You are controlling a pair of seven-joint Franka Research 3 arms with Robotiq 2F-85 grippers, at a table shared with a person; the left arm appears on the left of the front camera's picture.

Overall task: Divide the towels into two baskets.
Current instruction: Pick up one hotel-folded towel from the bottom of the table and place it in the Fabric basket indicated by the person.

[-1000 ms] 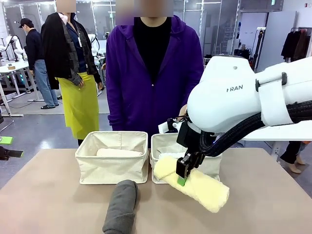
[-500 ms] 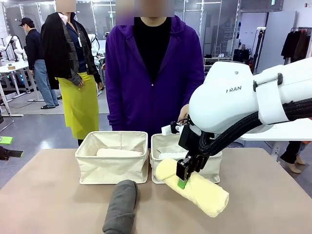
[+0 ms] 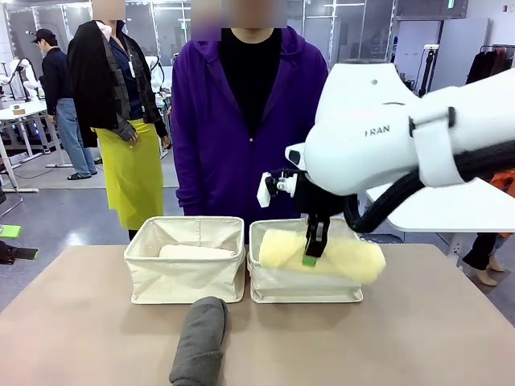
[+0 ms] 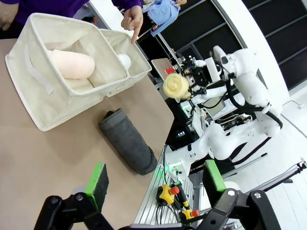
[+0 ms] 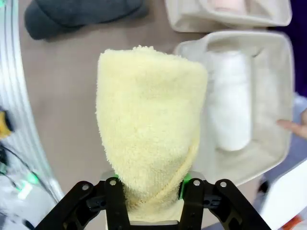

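1. The right gripper (image 3: 310, 256) is pinched on a pale yellow rolled terry towel (image 3: 346, 256), its green-padded fingers (image 5: 192, 189) pressed into the roll's two sides near the middle of its length.
2. The yellow roll lies about level, at rim height over the open top of the right-hand cream canvas basket (image 3: 302, 285). One end reaches past the basket's right wall. I cannot tell whether the roll touches the rim.
3. A white rolled towel (image 5: 230, 100) lies on the floor of that same basket, along its near wall.
4. The left-hand cream canvas basket (image 3: 185, 281) stands just beside the first one, their side walls meeting or almost meeting. Both sit around the middle of the tan table (image 3: 80, 322), towards its far edge.
5. A pale pink rolled towel (image 3: 197, 252) lies inside the left-hand basket.
6. A dark grey rolled towel (image 3: 201, 342) lies on the bare table in front of the left-hand basket's right front corner. It points from the basket towards the table's near edge and sits apart from both baskets.
7. The left gripper (image 4: 156, 177) has its jaws spread wide with nothing between them. It hangs above the tabletop, well apart from every towel.
8. A person in a purple hooded top (image 3: 241, 121) stands at the table's far edge behind the baskets. One hand (image 4: 133, 19) is at the far rim of the right-hand basket.
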